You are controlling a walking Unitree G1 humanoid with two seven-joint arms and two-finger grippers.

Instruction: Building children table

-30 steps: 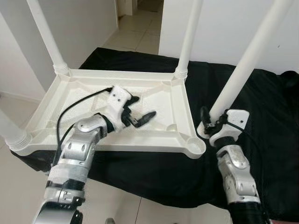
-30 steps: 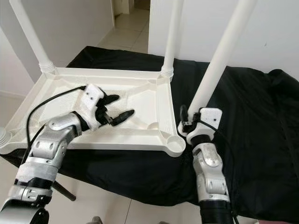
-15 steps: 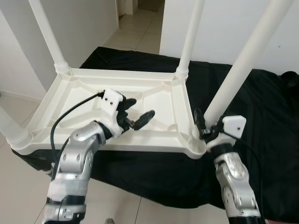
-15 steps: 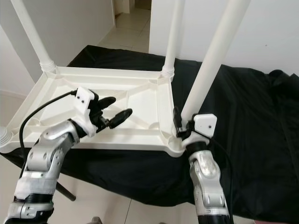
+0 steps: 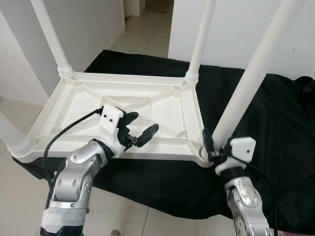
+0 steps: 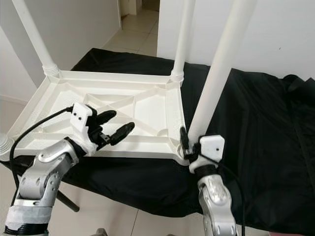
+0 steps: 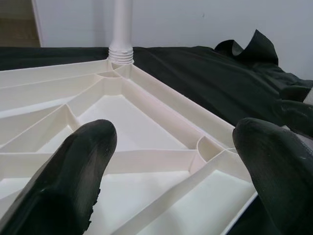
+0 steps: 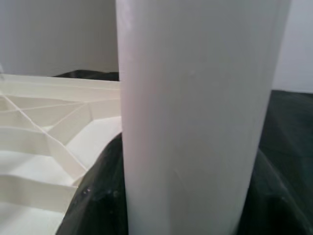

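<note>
Gripping the fourth table leg [image 5: 256, 73] near its lower end with the right fingers [image 5: 209, 145] closed around the white tube, its foot held just to the right of the near right corner socket [image 5: 202, 151] of the tabletop [image 6: 98, 105], not yet in it. Lying upside down on the black cloth [image 5: 275, 108], that tabletop, ribs facing up, with a far left leg [image 5: 49, 37], a far right leg [image 5: 199, 39] and a near left leg [image 5: 10, 135] already standing in their corners. Hovering just above the near rim with the left fingers [image 6: 112, 126] spread well apart and holding nothing, ribbed plastic lying beyond and beneath the tips. Judging the leg as light, stiff, hollow plastic with a smooth and rather slippery skin, so squeezing low, close to the socket, probably giving the best control over its tilt (a high grip likely letting the foot wander). Leaning slightly, the tube, so probably needing straightening before pressing or twisting home. Judging the tabletop as light enough to skid on the cloth, so bracing its near rim or a rib between the open left fingers seeming sensible while seating the leg.
</note>
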